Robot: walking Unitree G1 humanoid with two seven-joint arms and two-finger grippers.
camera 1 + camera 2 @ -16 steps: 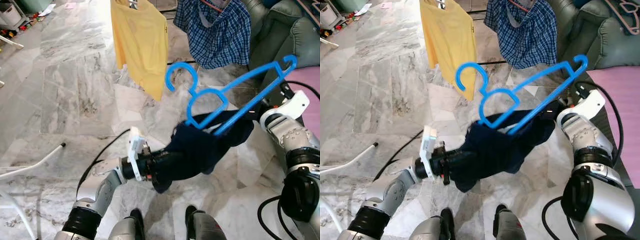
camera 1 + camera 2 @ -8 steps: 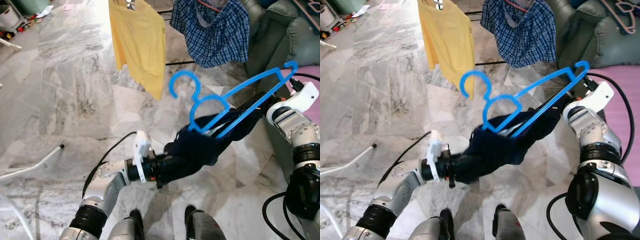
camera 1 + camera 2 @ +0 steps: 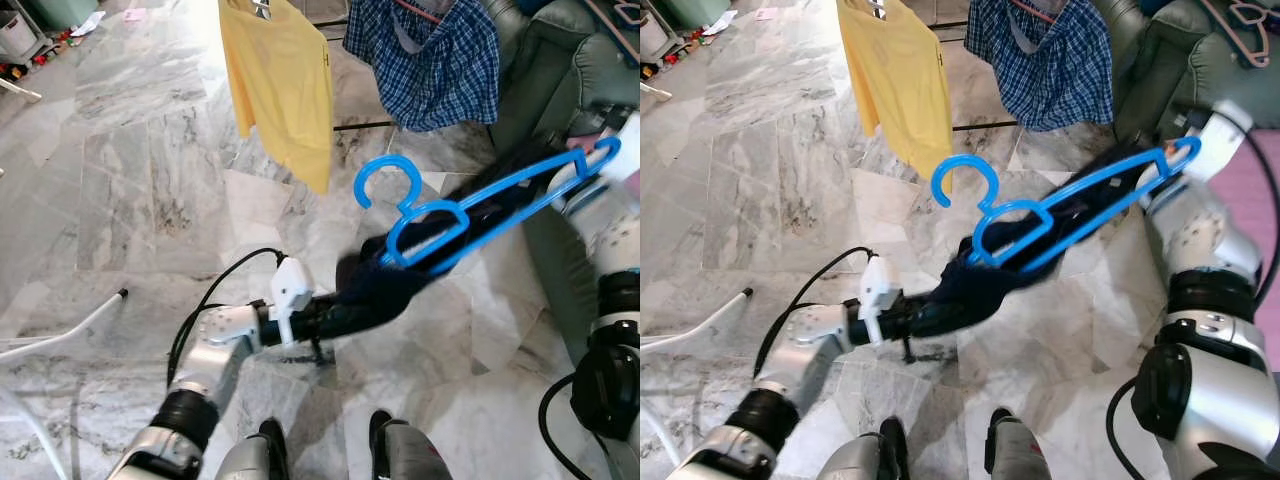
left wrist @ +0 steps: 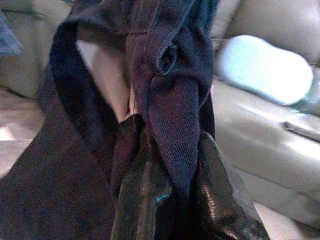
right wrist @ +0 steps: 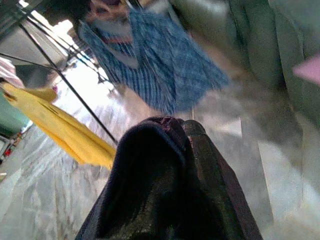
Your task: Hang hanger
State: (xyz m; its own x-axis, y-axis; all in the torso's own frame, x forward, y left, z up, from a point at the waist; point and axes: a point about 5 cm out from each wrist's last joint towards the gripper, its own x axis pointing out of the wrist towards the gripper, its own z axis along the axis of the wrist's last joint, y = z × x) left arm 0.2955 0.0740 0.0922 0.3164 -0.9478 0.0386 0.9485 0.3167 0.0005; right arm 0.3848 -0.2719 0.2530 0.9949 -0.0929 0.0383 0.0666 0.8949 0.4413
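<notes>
Currently the blue hanger [image 3: 470,215] is held in mid-air above the marble floor [image 3: 130,190], tilted, with its hook [image 3: 385,180] at the lower end toward the robot's left and its far corner raised toward the robot's right. A dark navy garment [image 3: 400,280] is draped through the hanger frame and stretched between both arms.

The left gripper [image 3: 345,310] reaches forward at a low level from the silver left arm [image 3: 215,345], and its fingers are buried in the lower end of the dark navy garment. In the left wrist view the fingers [image 4: 150,200] are wrapped in folded cloth, pinching the garment. The right gripper [image 3: 1160,175] is raised at the upper end of the hanger, next to the silver right arm [image 3: 1200,260]. In the right wrist view the fingers [image 5: 200,175] are covered by dark cloth; whether they are spread or pressed together cannot be told.

Beyond the hanger, a yellow shirt [image 3: 280,80] and a blue checked shirt [image 3: 430,55] hang from a drying rack [image 3: 980,125] standing on the marble floor. A grey-green sofa [image 3: 570,70] stands at the right edge of the floor area. A white tube [image 3: 70,330] lies on the floor at the robot's left. The robot's two black feet [image 3: 380,435] stand on the floor below the arms.
</notes>
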